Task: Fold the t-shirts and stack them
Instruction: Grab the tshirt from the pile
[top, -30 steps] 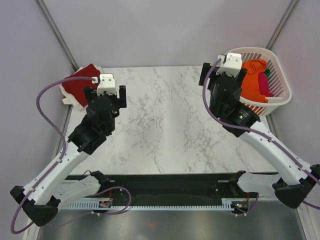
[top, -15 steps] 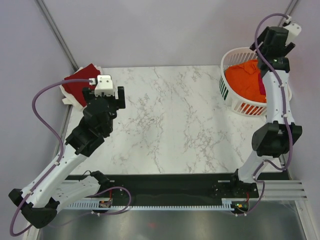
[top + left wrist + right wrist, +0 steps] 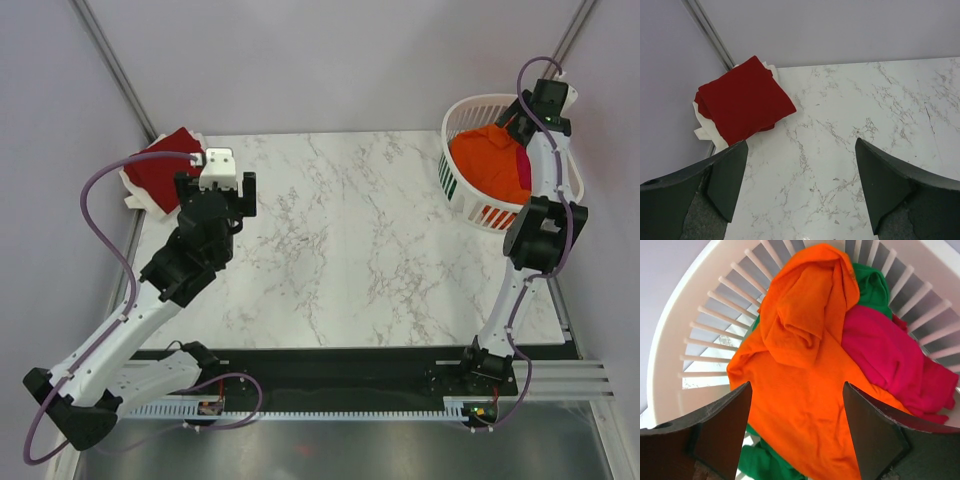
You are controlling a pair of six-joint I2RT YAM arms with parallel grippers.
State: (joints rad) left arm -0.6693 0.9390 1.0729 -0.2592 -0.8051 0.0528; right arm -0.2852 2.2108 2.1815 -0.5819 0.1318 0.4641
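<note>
A folded dark red t-shirt [image 3: 160, 165] [image 3: 742, 100] lies at the table's far left corner. My left gripper [image 3: 216, 185] [image 3: 801, 150] hovers open just to the right of it, over bare marble, with nothing between its fingers. An orange t-shirt [image 3: 485, 160] [image 3: 800, 365] lies crumpled on top in the white basket [image 3: 465, 110] [image 3: 685, 315]. A magenta t-shirt [image 3: 890, 355] lies beside it and a green one [image 3: 870, 290] underneath. My right gripper [image 3: 540, 100] [image 3: 797, 390] hangs open above the orange shirt, jaws either side of it, gripping nothing.
A white sheet [image 3: 702, 132] sticks out under the red shirt. The basket stands at the far right corner, close to the grey wall [image 3: 610, 120]. A metal frame post [image 3: 710, 32] runs behind the red shirt. Marble tabletop [image 3: 340, 240] lies between the arms.
My right arm swung from the basket's left side up and over to its far right rim, now pointing down into it. The basket still sits flat. My left arm barely shifted.
</note>
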